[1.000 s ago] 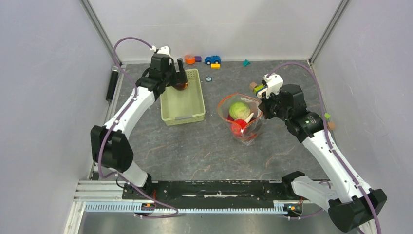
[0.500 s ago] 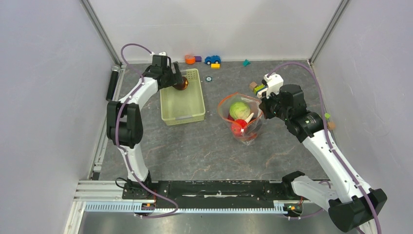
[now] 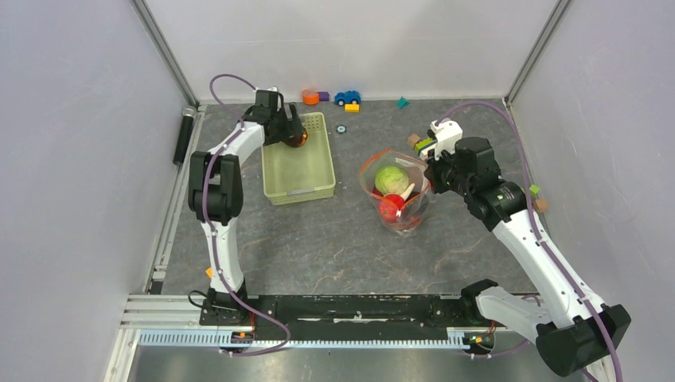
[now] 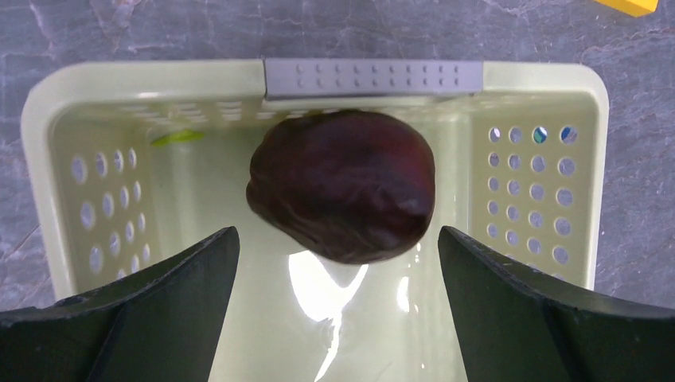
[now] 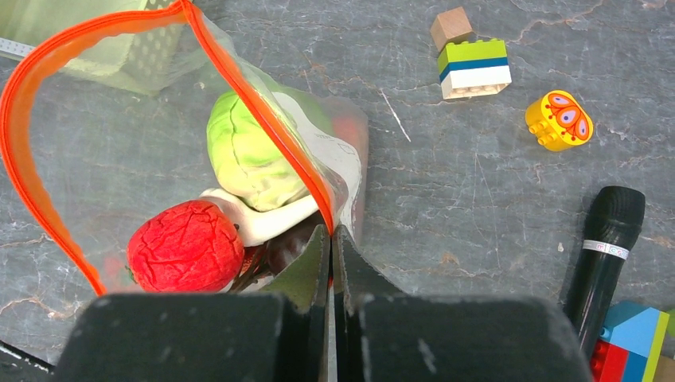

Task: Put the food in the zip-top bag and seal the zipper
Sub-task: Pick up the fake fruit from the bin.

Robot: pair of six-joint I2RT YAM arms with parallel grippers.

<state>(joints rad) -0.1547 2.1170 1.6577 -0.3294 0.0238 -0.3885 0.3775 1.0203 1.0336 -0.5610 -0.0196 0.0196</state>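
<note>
Over the basket's far end, the left claw [image 4: 336, 239] hung wide. Only its wrist view showed that neither finger touched the dark purple piece [image 4: 342, 195], which lay on the basket [image 4: 143, 73] floor between and just ahead of them. From the top view, piece and claw merged into one dark spot.

The right wrist view showed the right claw [image 5: 331, 239] pinched tight on the mouth edge of the bag [image 5: 119, 119], whose zipper [image 5: 255, 102] looped open. Inside lay a cabbage [image 5: 243, 151], a red fruit [image 5: 185, 247] and a white piece [image 5: 271, 219] between them.

Only the top view showed the bag standing on the table [image 3: 318, 239] right of the basket, apart from it.
</note>
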